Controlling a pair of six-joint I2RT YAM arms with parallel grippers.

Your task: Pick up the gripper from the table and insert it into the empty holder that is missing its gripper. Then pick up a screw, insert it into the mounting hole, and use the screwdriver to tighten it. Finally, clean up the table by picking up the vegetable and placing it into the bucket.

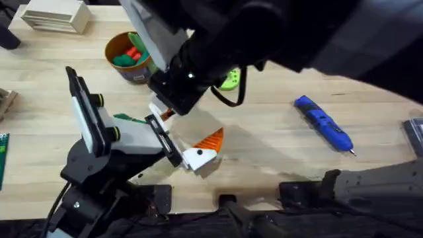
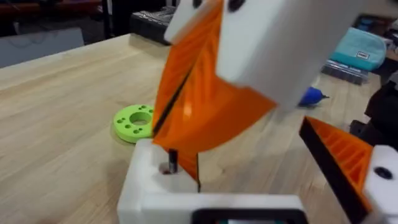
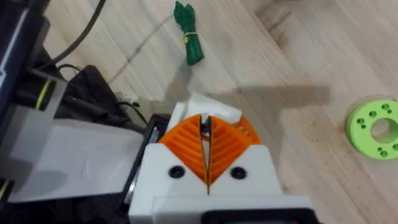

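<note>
Between my two arms, near the table's front edge, I see the right gripper (image 3: 206,146), whose orange pads are pressed together just above the white blocky holder (image 2: 155,177) of the left gripper (image 1: 192,149). My left wrist view shows the holder's mounting hole. My right wrist view shows the dark green toy vegetable (image 3: 188,34) lying on the table. Left fingers stand apart, holding nothing.
</note>
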